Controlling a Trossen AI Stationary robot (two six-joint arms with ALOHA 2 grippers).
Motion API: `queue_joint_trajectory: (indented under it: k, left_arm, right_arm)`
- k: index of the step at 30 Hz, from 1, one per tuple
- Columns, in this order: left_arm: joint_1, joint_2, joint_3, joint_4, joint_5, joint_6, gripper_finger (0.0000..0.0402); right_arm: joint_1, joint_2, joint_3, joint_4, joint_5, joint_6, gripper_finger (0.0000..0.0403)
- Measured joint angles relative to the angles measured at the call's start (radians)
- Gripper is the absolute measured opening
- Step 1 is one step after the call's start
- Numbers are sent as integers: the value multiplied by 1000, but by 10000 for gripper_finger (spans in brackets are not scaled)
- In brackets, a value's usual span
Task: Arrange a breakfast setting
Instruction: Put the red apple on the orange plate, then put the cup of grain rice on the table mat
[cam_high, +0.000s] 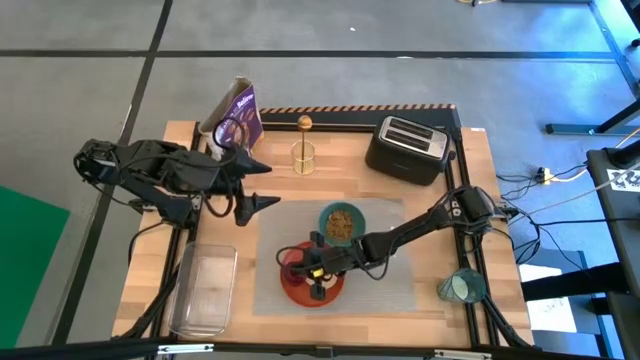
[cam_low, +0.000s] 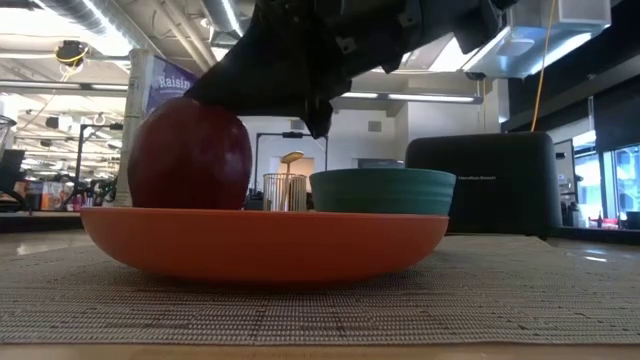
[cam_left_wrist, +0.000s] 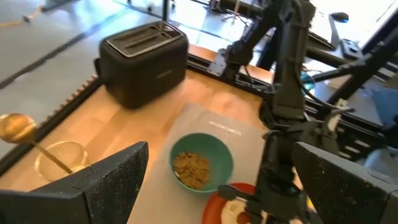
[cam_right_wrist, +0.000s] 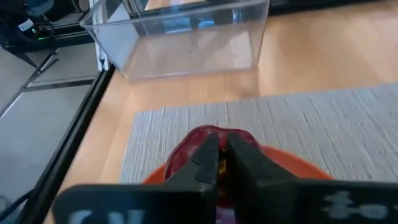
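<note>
The grey placemat (cam_high: 400, 285) lies on the table. On it stand the orange plate (cam_low: 265, 240) and the teal bowl (cam_high: 341, 223), which holds cereal. The dark red fruit (cam_low: 190, 155) sits on the plate, and a pale bagel (cam_left_wrist: 231, 210) shows beside it. My right gripper (cam_right_wrist: 219, 148) is shut, its tips slanting down over the fruit's top. My left gripper (cam_high: 272, 186) is open and empty above the table, left of the bowl. The gold spoon (cam_high: 304, 124) stands in a wire holder. The teal cup (cam_high: 462, 287) stands off the mat, at the near right. My right gripper comes slanting down from the table's right with its shut fingertips (cam_right_wrist: 208, 152) at the top of the dark red fruit (cam_right_wrist: 214, 134). I cannot tell whether they touch it. The fruit rests on the plate.
The black toaster (cam_high: 408, 148) stands at the far right. The clear tub (cam_high: 205, 290) is at the near left, beside the mat. A purple cereal box (cam_high: 238, 115) stands at the far left.
</note>
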Motion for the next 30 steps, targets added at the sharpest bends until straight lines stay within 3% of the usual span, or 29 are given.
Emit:
queue_joint_trajectory:
  k: [8,14,23,30]
  left_arm:
    - [-12,0,0,-35,37,-27,393]
    - [-28,0,0,-45,33,-28,393]
    - [-19,0,0,-42,-9,-27,393]
    - [11,0,0,-27,8,-36,393]
  right_arm:
    - [0,0,0,-23,-27,24,113]
    - [0,-30,0,-36,12,91,177]
    - [-10,-209,0,-192,51,157,186]
    - [-8,-386,0,-551,107,438,186]
